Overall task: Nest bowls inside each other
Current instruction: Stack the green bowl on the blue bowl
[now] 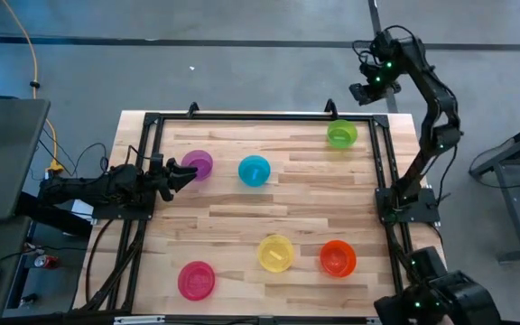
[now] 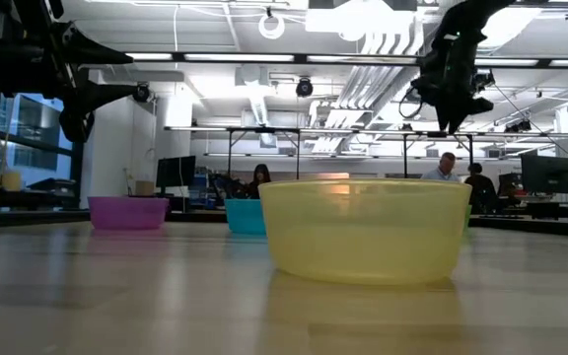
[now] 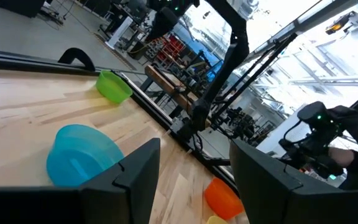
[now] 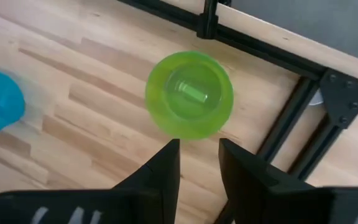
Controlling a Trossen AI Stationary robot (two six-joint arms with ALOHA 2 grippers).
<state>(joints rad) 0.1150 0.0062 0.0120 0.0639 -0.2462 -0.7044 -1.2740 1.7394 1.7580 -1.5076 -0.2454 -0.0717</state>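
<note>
Six small bowls stand upright and apart on the wooden table: purple [image 1: 199, 163], blue [image 1: 254, 170], green [image 1: 341, 134], yellow [image 1: 275, 253], orange [image 1: 338, 258] and pink-red [image 1: 196, 280]. My left gripper [image 1: 186, 171] is open at the purple bowl's left rim. In the low view it [image 2: 97, 99] hangs above the purple bowl [image 2: 126, 212], clear of it. My right gripper [image 1: 363, 90] is open and raised high near the far right corner. In its wrist view it [image 4: 199, 152] looks down on the green bowl [image 4: 189, 102].
A black metal frame [image 1: 382, 153] runs along the table's left, far and right sides, and the green bowl sits close to its far right corner. Bare wood lies between the two rows of bowls. People sit in the room beyond the table.
</note>
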